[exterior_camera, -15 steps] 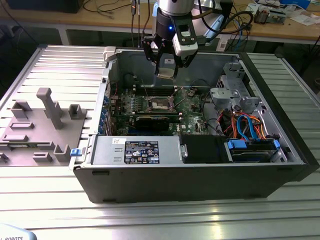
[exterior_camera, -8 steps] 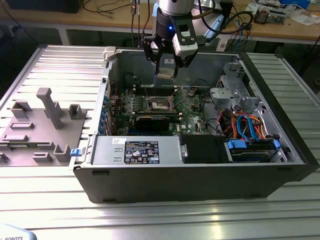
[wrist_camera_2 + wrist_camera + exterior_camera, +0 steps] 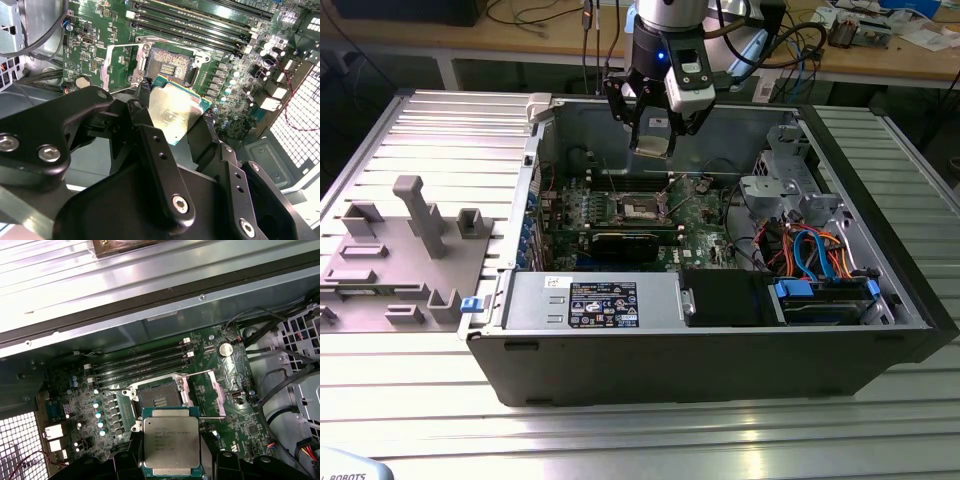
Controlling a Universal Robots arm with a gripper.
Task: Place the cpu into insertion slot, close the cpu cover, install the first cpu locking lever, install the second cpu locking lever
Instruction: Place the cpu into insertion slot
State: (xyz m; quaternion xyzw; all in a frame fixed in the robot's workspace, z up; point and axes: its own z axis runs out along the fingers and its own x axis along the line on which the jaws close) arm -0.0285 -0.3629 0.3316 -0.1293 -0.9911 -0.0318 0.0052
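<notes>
An open computer case (image 3: 670, 370) lies on a ribbed metal table (image 3: 620, 430); the gripper (image 3: 653, 130) hangs inside it above the green motherboard (image 3: 705, 225), its black fingers (image 3: 226, 462) clamped on two opposite edges of the cpu (image 3: 171, 442), which is held flat with its pale metal face up, clear of the board. The insertion slot (image 3: 159, 396) is just beside the cpu in both wrist views, with its dark centre uncovered. The cpu cover (image 3: 214, 385) stands raised at one side of the slot; a thin locking lever (image 3: 212, 418) juts out next to it. Long black memory slots (image 3: 145, 362) run along the slot's far side; a coin battery (image 3: 226, 349) sits near the cover. In the exterior view a grey power supply box (image 3: 590, 300) lies along the near wall, with blue cables (image 3: 810, 255) towards the exterior view's right.
</notes>
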